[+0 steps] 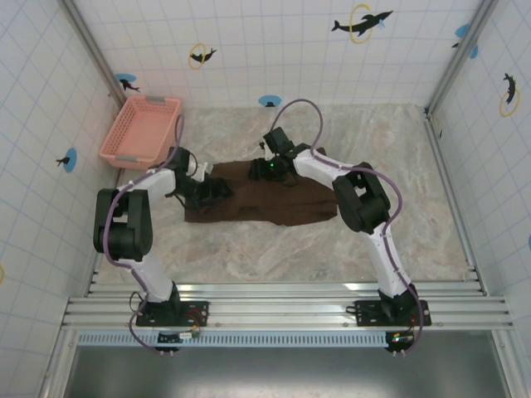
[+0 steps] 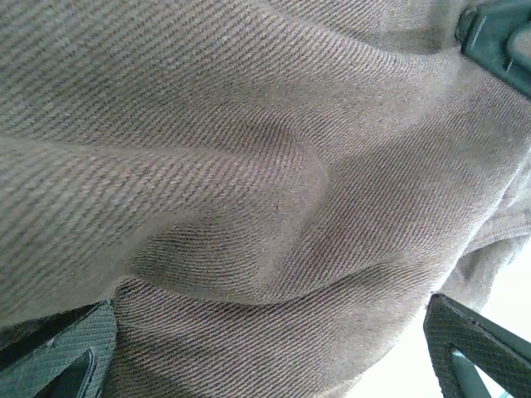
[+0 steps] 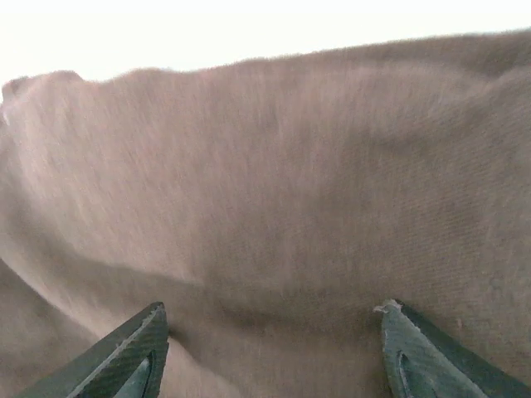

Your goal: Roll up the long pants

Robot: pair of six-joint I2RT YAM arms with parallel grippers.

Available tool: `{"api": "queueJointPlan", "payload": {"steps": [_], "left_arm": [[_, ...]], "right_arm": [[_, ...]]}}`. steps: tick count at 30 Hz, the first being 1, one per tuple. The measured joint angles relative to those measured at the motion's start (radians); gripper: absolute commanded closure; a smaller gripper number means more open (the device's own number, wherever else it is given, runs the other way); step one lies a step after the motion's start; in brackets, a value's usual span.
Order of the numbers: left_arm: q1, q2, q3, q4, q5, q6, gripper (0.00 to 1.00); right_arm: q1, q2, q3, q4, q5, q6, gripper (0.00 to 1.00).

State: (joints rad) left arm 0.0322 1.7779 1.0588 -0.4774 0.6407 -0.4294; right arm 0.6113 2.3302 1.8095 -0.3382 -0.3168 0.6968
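One pair of long pants point(image 1: 265, 203) on our bench here: plain dark brown, soft twill-looking weave up close, no pattern. We see them lying flat-ish in a rough rectangle around the middle of the table point(image 1: 249, 257), with a few soft folds and a raggedy near edge. The long axis runs side to side across the table, parallel to the rail the arms are bolted to. We can't tell which end is the waistband.

At the left end sits the left gripper point(image 1: 214, 189), right down on the cloth, its fingers point(image 2: 70, 348) spread wide with bunched fabric between them and nothing pinched. Further right, at the far edge near the middle, the right gripper point(image 1: 265, 169) is over the pants, jaws apart too, with cloth spanning the gap.

Surface is a pale marbled sheet. A pink basket point(image 1: 141, 128) sits in the far left corner, well apart from the pants. White tiled walls point(image 1: 274, 41) all round, with dolphin stickers point(image 1: 361, 23).
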Motion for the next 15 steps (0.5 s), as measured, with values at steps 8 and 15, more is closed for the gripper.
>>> {"api": "queueJointPlan", "payload": {"steps": [8,15], "left_arm": [[0.039,0.003,-0.026,0.035,0.064,0.01,0.02],[0.053,0.004,-0.01,0.001,0.076,0.044,0.02]], "right_arm": [[-0.022,0.061,0.031,0.113,-0.022,0.086,0.3],[-0.058,0.045,-0.006,0.159,-0.098,0.056,0.3]]}}
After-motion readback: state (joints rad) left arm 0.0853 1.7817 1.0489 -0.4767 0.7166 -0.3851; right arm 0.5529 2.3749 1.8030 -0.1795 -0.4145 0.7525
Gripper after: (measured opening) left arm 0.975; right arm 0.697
